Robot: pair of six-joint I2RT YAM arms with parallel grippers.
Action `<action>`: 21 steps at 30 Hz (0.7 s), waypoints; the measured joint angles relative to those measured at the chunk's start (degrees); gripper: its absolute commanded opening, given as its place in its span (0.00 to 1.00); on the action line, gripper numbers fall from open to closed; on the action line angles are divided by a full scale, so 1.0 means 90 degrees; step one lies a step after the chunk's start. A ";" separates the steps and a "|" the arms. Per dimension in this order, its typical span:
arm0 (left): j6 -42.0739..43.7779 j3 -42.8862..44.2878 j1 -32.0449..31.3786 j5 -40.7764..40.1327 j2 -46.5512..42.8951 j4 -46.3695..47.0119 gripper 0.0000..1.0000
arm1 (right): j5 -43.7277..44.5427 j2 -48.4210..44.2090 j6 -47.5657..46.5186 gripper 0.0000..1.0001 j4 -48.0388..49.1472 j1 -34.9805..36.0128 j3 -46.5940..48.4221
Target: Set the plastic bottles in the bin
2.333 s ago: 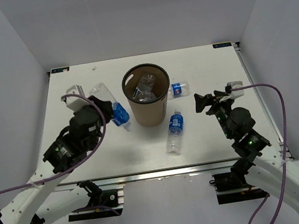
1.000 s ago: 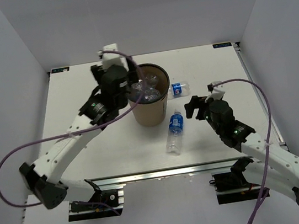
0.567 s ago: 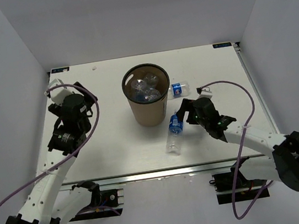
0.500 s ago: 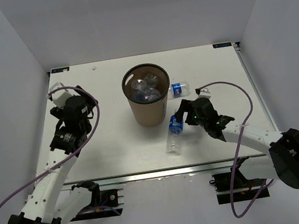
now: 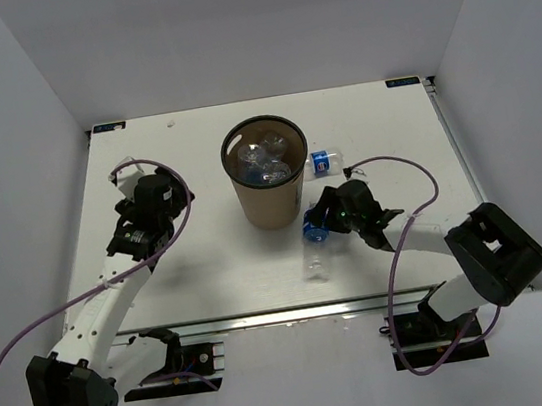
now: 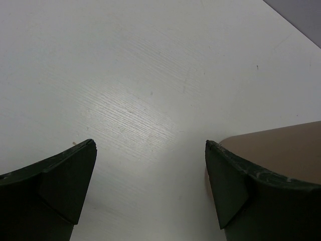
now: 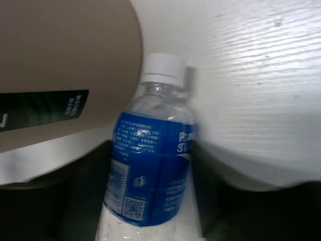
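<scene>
Simply white table (image 5: 391, 125), pale grey walls (image 5: 246, 25).

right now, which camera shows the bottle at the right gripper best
Right wrist: the bottle fills the frame, blue label and white cap sharp, beside the bin. Top external shows it small, partly under the right gripper. Left wrist shows none of it.

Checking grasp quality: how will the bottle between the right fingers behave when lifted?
The bottle looks empty, so probably light. Its thin clear wall may dent when squeezed. Lying on its round side, it could roll if nudged.
</scene>
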 measured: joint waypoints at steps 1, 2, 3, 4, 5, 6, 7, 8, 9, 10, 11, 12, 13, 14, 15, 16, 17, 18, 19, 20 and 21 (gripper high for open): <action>-0.0017 0.0000 0.0007 -0.0002 -0.0005 0.0002 0.98 | -0.0063 0.0029 0.0039 0.47 0.0092 0.0000 -0.0015; -0.0022 0.0000 0.0017 0.0000 -0.0012 0.0000 0.98 | -0.0097 0.0034 0.0075 0.41 0.0209 0.0000 -0.0041; -0.0024 0.0000 0.0024 0.0000 -0.0022 0.0000 0.98 | -0.0117 0.0017 0.0085 0.33 0.0267 0.0000 -0.0070; -0.0024 0.0000 0.0024 0.0000 -0.0041 0.0000 0.98 | -0.0114 -0.0019 0.0087 0.28 0.0308 0.0000 -0.0112; -0.0024 0.0000 0.0024 0.0000 -0.0066 0.0000 0.98 | -0.0092 -0.0100 0.0085 0.21 0.0308 0.0005 -0.0155; -0.0024 -0.0002 0.0024 -0.0002 -0.0097 -0.0002 0.98 | -0.0039 -0.0233 0.0058 0.15 0.0289 0.0007 -0.0206; -0.0022 -0.0002 0.0024 -0.0005 -0.0136 -0.0002 0.98 | 0.0015 -0.0398 0.0029 0.14 0.0228 0.0007 -0.0243; -0.0024 -0.0002 0.0029 -0.0005 -0.0180 -0.0002 0.98 | 0.0102 -0.0607 -0.0010 0.14 0.0189 0.0007 -0.0277; -0.0022 -0.0002 0.0029 -0.0007 -0.0219 -0.0002 0.98 | 0.0221 -0.0869 -0.0036 0.16 0.0141 0.0007 -0.0304; -0.0022 -0.0002 0.0029 -0.0005 -0.0267 -0.0002 0.98 | 0.0352 -0.1154 -0.0114 0.16 0.0058 0.0007 -0.0306; -0.0019 -0.0002 0.0029 -0.0005 -0.0313 -0.0002 0.98 | 0.0515 -0.1464 -0.0209 0.17 -0.0007 0.0007 -0.0304; -0.0019 -0.0002 0.0029 -0.0005 -0.0352 0.0000 0.98 | 0.0680 -0.1756 -0.0270 0.17 -0.0083 0.0007 -0.0301; -0.0017 -0.0002 0.0029 -0.0005 -0.0384 0.0000 0.98 | 0.0872 -0.2091 -0.0389 0.17 -0.0165 0.0007 -0.0296; -0.0017 -0.0002 0.0029 -0.0005 -0.0403 0.0002 0.98 | 0.1069 -0.2399 -0.0512 0.17 -0.0211 0.0007 -0.0267; -0.0017 -0.0007 0.0029 -0.0005 -0.0413 0.0005 0.98 | 0.1290 -0.2671 -0.0658 0.17 -0.0277 0.0007 -0.0189; -0.0017 -0.0015 0.0029 -0.0005 -0.0415 0.0010 0.98 | 0.1467 -0.2880 -0.0840 0.17 -0.0308 0.0007 -0.0073; -0.0015 -0.0027 0.0029 -0.0005 -0.0413 0.0012 0.98 | 0.1661 -0.3055 -0.1071 0.17 -0.0306 0.0007 0.0090; -0.0012 -0.0039 0.0032 -0.0002 -0.0403 0.0002 0.98 | 0.1841 -0.3169 -0.1316 0.17 -0.0289 0.0007 0.0321; 0.0000 -0.0046 0.0036 -0.0002 -0.0391 -0.0002 0.98 | 0.1965 -0.3206 -0.1557 0.17 -0.0236 0.0005 0.0583; 0.0005 -0.0046 0.0041 -0.0002 -0.0372 0.0000 0.98 | 0.2038 -0.3179 -0.1836 0.18 -0.0112 0.0005 0.0886; 0.0007 -0.0049 0.0051 -0.0002 -0.0357 0.0000 0.98 | 0.2055 -0.3106 -0.2130 0.18 0.0058 0.0007 0.1236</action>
